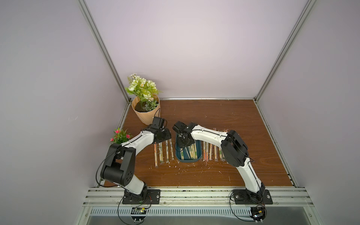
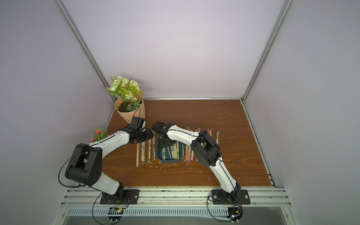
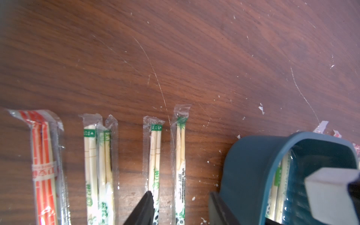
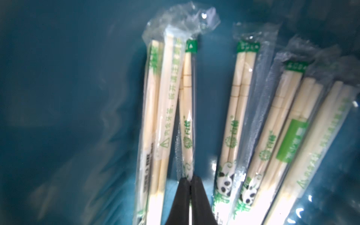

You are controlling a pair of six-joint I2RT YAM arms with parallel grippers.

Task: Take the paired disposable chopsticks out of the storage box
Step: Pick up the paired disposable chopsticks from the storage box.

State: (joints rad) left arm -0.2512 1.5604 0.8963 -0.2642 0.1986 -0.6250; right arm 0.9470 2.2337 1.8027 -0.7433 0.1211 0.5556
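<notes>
On your left, a row of thin pale bamboo chopstick pairs in clear printed sleeves [image 1: 161, 153] already lies out on the brown wood-grain table [image 1: 194, 175]; the left gripper [image 3: 180, 193] hangs over it, fingers spread, gripping nothing. In the middle, the shallow dark teal plastic storage box [image 1: 187, 161] holds maybe half a dozen sleeved pairs (blurry, so that's a guess), and the right gripper [image 4: 190, 180] is down inside, clenched on one green-printed pair [image 4: 188, 124]. A second row [image 1: 210, 153] lies right of the box, so you're probably past halfway.

Chopsticks [image 1: 191, 153] in box [image 1: 188, 160] (more beside)
</notes>
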